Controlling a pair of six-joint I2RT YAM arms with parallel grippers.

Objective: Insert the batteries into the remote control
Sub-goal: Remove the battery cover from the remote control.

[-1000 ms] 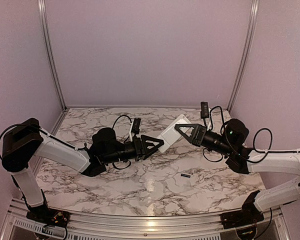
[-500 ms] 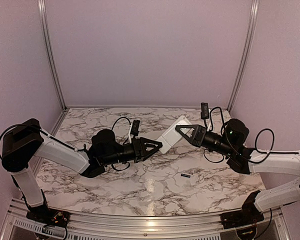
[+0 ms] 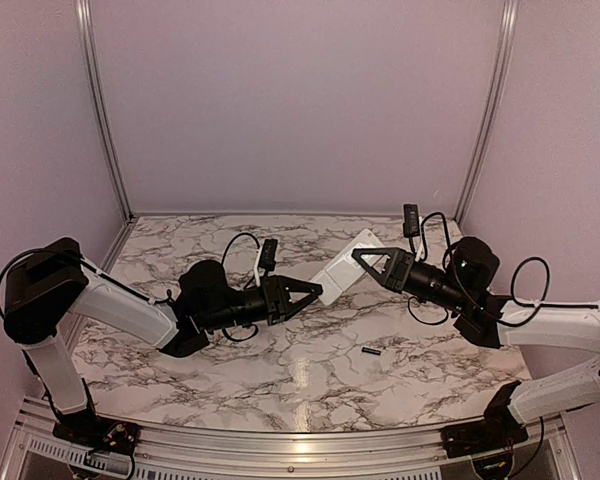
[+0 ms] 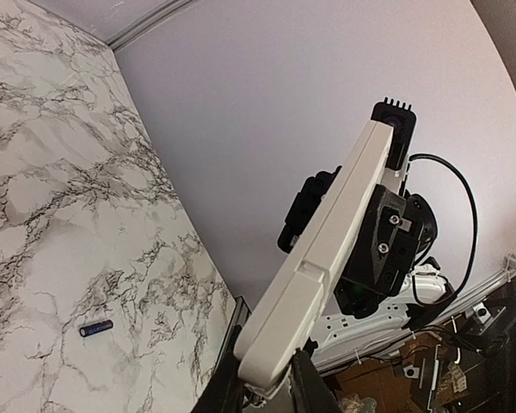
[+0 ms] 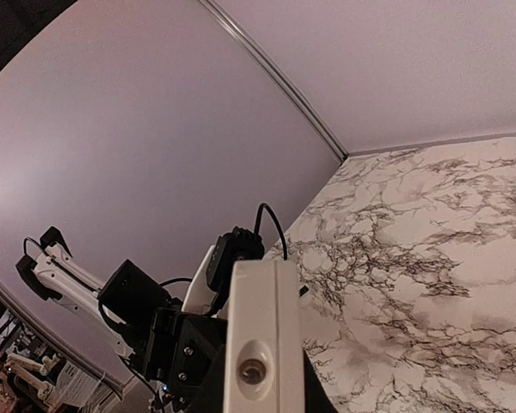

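- Hanging above the marble table, the white remote control ran slantwise between the two grippers, clear of the surface
- The right gripper was clamped on its far, upper end, with the handset sticking out from between the fingers
- The left gripper had a finger on each side of the lower end; I couldn't tell whether they were squeezing or only flanking it
- Both arms reached low and inward, forearms nearly level, wrists pointing at each other
- One black battery lay on the table near the right arm, well apart from both grippers
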